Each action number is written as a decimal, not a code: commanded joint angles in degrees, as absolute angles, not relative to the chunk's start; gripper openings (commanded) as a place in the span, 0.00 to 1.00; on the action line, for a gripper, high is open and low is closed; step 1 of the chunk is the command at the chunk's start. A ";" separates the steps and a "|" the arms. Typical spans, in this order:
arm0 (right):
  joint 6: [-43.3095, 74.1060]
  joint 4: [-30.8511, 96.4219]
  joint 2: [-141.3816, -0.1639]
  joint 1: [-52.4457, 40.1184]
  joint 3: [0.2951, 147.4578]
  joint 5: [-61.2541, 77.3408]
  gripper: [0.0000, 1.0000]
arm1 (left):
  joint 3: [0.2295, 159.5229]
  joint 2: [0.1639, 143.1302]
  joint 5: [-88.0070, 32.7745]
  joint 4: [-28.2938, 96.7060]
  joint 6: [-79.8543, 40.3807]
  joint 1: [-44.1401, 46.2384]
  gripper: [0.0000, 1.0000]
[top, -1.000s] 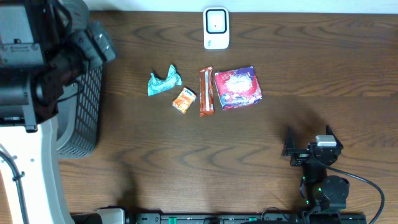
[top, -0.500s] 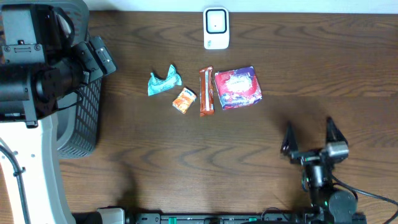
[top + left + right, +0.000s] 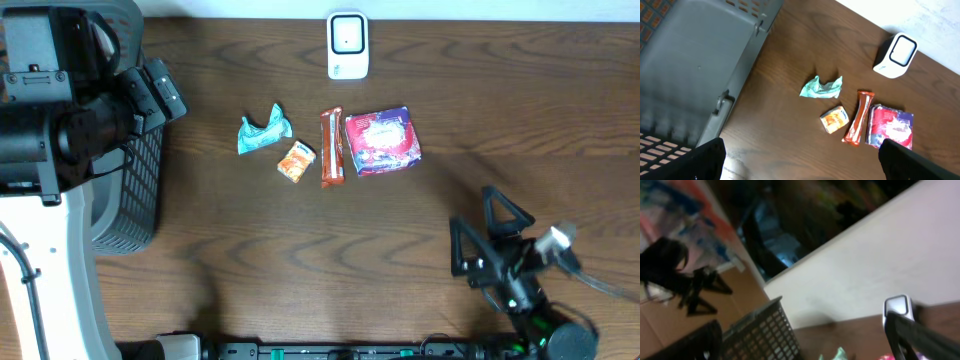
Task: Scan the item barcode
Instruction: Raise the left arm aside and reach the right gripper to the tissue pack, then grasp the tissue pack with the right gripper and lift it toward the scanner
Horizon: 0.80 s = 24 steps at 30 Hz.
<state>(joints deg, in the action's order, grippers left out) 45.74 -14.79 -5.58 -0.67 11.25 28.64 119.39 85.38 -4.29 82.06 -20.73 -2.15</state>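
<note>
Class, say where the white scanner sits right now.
In the overhead view the white scanner sits at the far edge of the table, near the middle, just beyond the orange bar and the red packet.

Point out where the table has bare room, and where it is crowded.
Free: the wide wood strip from basket to right tool, below the bar; also right of the red pack. Crowded: teal wrapper, small packet, bar and red pack bunched near the scanner.

No text can be read in any view. The red pouch (image 3: 382, 141), the bar (image 3: 331, 147) and the orange packet (image 3: 296, 160) carry print, but it is too small and blurred to make out.
</note>
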 commanded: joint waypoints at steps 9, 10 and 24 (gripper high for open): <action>17.50 41.60 -49.28 -0.43 57.63 29.39 0.99 | 119.11 85.60 -3.81 82.04 -19.97 -2.35 0.98; 17.87 43.48 -53.12 -0.43 60.38 33.12 0.99 | 119.11 85.60 -3.84 82.04 -19.97 -2.35 0.98; 16.71 33.32 -83.85 -0.58 65.54 41.78 0.99 | 119.11 85.60 -3.84 82.04 -19.97 -2.35 0.98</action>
<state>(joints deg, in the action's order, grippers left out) 18.79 34.15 -79.72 -0.69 64.16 45.01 119.37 85.41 -4.32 82.06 -20.71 -2.15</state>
